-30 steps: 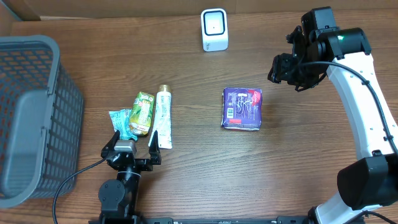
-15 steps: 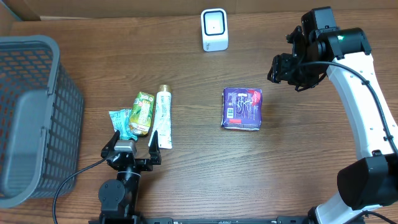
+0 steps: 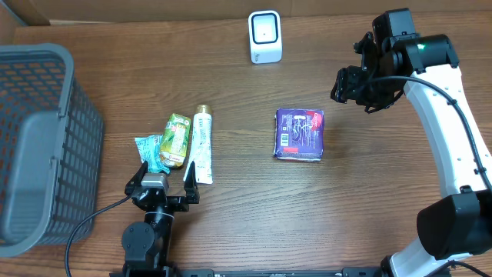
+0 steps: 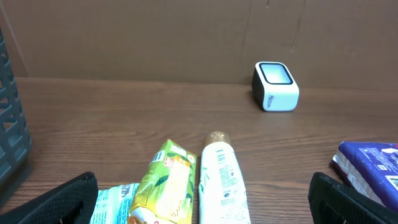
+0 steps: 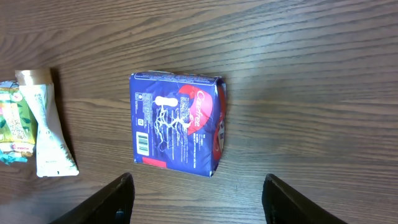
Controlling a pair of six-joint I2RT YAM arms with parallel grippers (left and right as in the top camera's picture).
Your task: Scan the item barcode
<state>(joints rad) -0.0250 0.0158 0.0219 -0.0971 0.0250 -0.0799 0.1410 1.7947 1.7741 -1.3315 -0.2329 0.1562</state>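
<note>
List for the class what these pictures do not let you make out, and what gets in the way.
Blue packet: left wrist view, cut off by the right edge.
Barcode digits: right wrist view, too small to read.
Basket: overhead view, cut off by the left edge.
Teal sachet: left wrist view, cut off by the bottom edge.

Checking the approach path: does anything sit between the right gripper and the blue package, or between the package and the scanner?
Nothing visible does. Only bare table lies between the right gripper and the blue package, and between it and the scanner.
</note>
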